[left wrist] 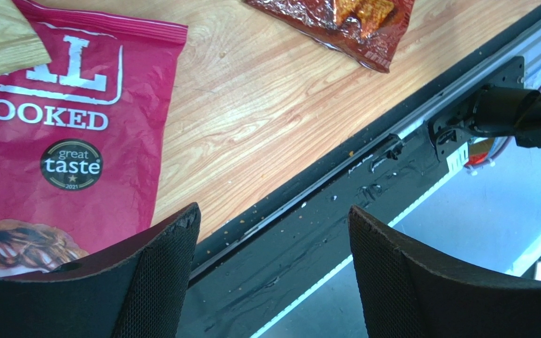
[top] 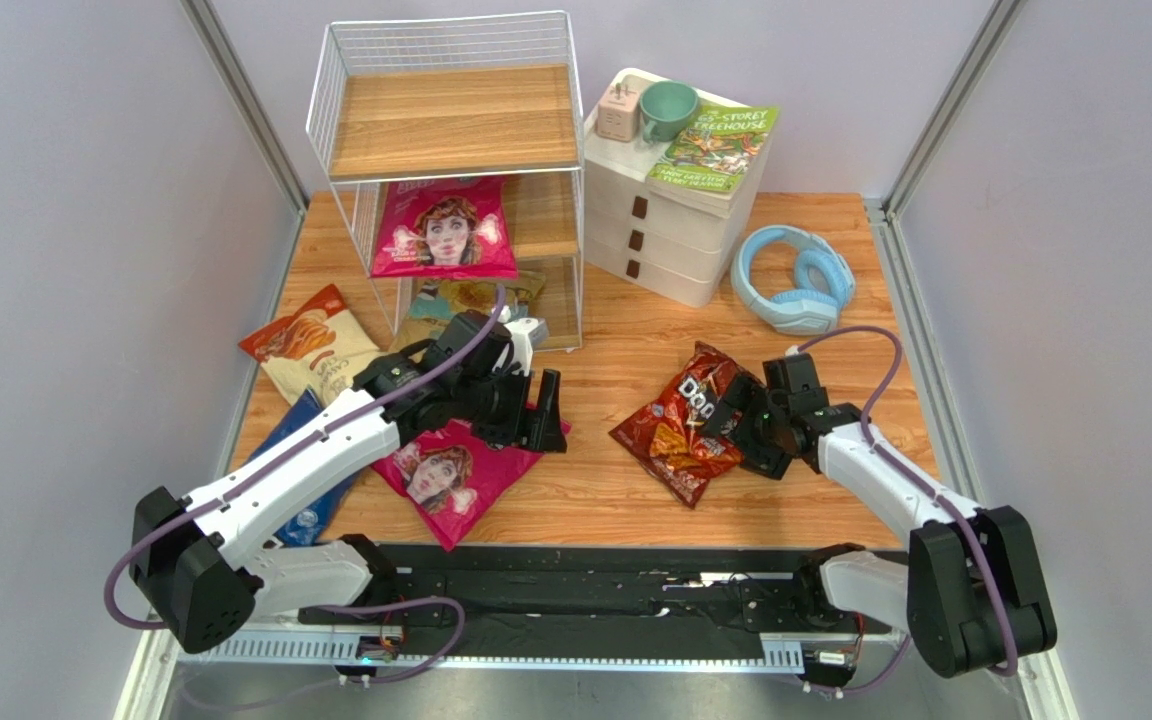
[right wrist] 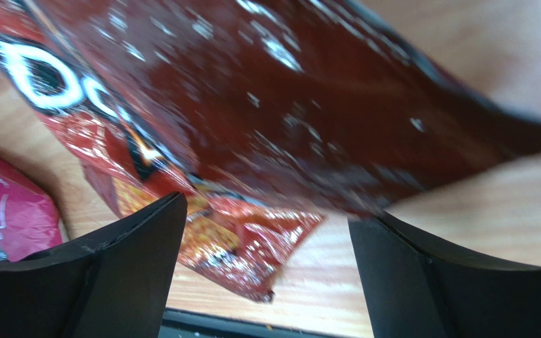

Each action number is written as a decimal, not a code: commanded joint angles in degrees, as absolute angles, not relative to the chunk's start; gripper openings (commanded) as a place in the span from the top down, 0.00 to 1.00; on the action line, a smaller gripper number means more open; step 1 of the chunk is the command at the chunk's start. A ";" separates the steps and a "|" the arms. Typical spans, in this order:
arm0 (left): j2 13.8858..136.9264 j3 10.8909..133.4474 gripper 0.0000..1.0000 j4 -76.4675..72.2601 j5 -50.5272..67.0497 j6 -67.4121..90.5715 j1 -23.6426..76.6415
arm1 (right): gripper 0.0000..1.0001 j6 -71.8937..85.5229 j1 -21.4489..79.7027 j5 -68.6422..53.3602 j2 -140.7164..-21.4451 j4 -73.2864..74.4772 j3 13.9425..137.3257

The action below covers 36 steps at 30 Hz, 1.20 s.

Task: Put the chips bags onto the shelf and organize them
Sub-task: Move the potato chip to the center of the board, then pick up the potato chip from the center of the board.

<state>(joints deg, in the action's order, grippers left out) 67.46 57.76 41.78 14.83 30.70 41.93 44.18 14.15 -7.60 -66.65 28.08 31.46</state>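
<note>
Wooden table (top: 597, 375), pale walls either side, and the white wire shelf (top: 447, 120) stands at the upper centre-left of the top view. The upper magenta bag (top: 444, 228) is on the middle tier, leaning face-out with a woman's portrait showing. Below it, on the bottom tier, sits the tan bag (top: 455, 300), partly hidden behind the left arm.

Four bags are on the table. The orange bag (top: 304, 342) lies flat at the left, beside the shelf. The blue bag (top: 309, 518) is at lower left, mostly under the left arm. The lower magenta bag (top: 455, 473) lies crinkled at lower centre; the left wrist view reads "COOKED" and a "great taste" badge on it (left wrist: 62, 141).

The left gripper (top: 545, 420) hovers over that bag's right edge, jaws wide, nothing between them (left wrist: 273, 218).

Right of centre lies the red bag (top: 680, 428), glossy foil with white "DO" lettering. The right gripper (top: 740, 420) is at its right edge, jaws spread wide; in its wrist view the blurred red foil (right wrist: 287, 105) fills the frame beyond the gap (right wrist: 266, 208).
</note>
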 commanded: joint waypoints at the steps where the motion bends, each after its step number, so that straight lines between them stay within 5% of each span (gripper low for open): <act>1: 67.76 59.94 0.18 40.43 17.84 29.00 42.01 | 0.11 44.21 13.97 -9.84 -67.32 14.78 29.89; 9: 69.43 59.33 0.18 38.85 23.55 29.44 40.78 | 0.15 45.09 13.89 -9.59 -69.87 4.75 25.40; 19: 70.40 60.38 0.18 39.37 23.73 28.92 40.25 | 0.14 43.07 14.06 3.07 -66.70 14.85 28.65; 27: 71.37 61.35 0.18 40.43 23.64 28.30 40.08 | 0.15 43.59 14.15 -3.94 -74.61 8.19 29.71; 30: 71.10 61.17 0.18 40.60 23.47 28.21 39.82 | 0.24 44.21 14.15 -7.37 -76.11 1.51 28.13; 36: 71.02 60.56 0.17 39.47 24.60 29.61 39.38 | 0.63 46.58 14.15 -10.46 -74.98 -0.97 27.34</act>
